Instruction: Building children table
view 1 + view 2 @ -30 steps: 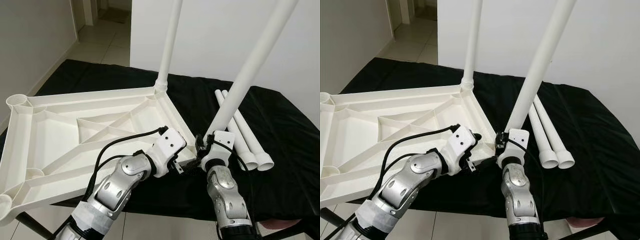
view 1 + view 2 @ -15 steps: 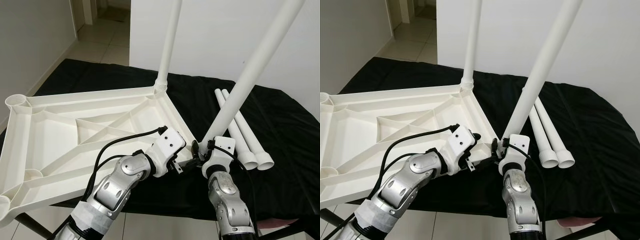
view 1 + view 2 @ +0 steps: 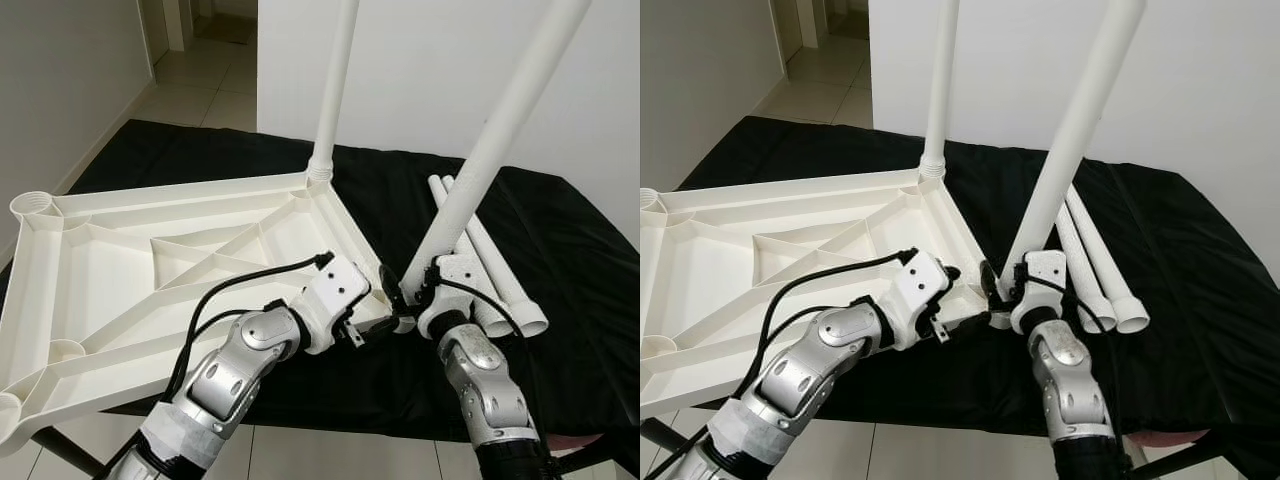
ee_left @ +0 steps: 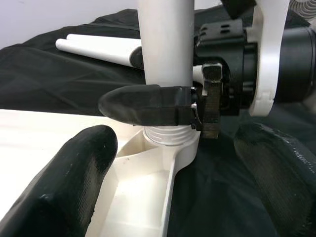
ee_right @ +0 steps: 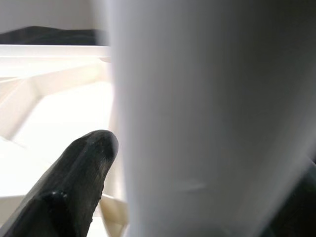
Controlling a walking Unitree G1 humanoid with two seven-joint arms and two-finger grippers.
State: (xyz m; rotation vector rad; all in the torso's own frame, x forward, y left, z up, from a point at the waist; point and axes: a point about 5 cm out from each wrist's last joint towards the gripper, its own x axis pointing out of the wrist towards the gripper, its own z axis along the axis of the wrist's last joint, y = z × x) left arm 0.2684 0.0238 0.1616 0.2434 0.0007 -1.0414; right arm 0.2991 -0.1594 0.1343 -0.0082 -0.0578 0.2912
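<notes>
- Left eye view: the upturned white tabletop [image 3: 150,270] fills the left half, on a black cloth [image 3: 570,330]. One leg [image 3: 335,90] stands in its far corner, top centre. The right gripper [image 3: 405,300] is open around a tilted leg [image 3: 490,150] at centre; two spare legs [image 3: 495,285] lie at right.
- Left wrist view: the left gripper [image 4: 163,173] is spread wide at the near corner socket [image 4: 170,136], holding nothing.
- Right wrist view: a black finger [image 5: 69,182] stands open beside that blurred tilted leg.
</notes>
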